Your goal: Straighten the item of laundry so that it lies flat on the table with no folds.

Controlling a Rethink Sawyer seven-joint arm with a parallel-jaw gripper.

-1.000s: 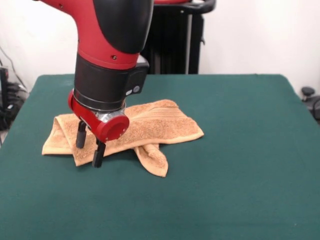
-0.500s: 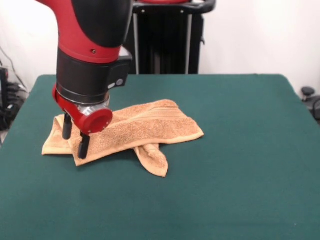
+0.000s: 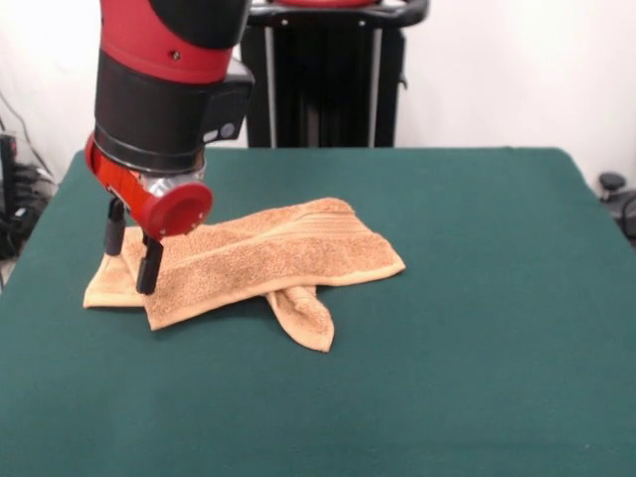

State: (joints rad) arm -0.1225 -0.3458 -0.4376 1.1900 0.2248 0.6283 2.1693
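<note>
While the towel lies folded over itself near the worktop's left edge, your pincer hangs spread above its left end. You're lining up a grasp; next, pinch only the top layer.

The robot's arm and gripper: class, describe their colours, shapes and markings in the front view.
The arm is bulky and rounded, with a glossy red shell over a black cylindrical wrist section that carries a small white sticker. Below it are a red collar and round red cap. The gripper has two slim black fingers.
</note>
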